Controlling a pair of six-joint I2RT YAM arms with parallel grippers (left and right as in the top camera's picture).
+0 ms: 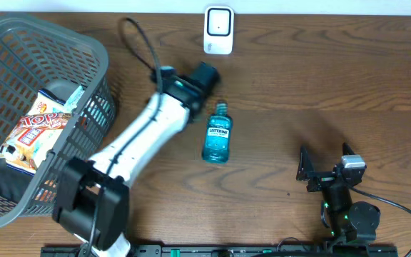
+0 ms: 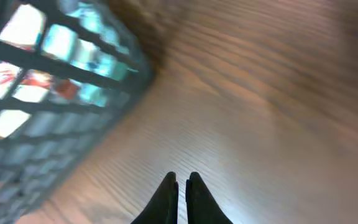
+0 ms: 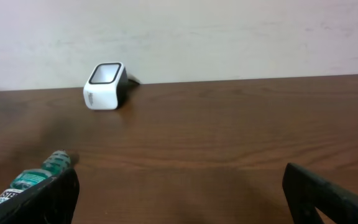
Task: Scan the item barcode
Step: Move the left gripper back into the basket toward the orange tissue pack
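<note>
Lying flat on the brown worktop (image 1: 334, 86), the blue mouthwash bottle (image 1: 217, 134) is free, and no fingers touch it. Its cap points toward the white scanner (image 1: 218, 30), which stands well beyond the bottle at the far edge.

The left gripper (image 2: 182, 177) has its fingers (image 2: 169, 194) pressed together with only a thin line between them, and nothing is between them. From above, its dark head is near the cap end of the bottle, a little to the left of it, and apart from it. Its own camera picture is blurred; it shows only wood and the mesh of the grey basket (image 1: 98, 100). This basket is well to the left of the bottle, and a snack bag (image 1: 41, 128) lies in it.

The right gripper (image 3: 179, 171) is to the right of the bottle and nearer to the front edge. Its fingers (image 3: 328, 196) are spread wide apart and hold nothing. In its camera the bottle (image 3: 33, 179) shows partly behind the left finger.
</note>
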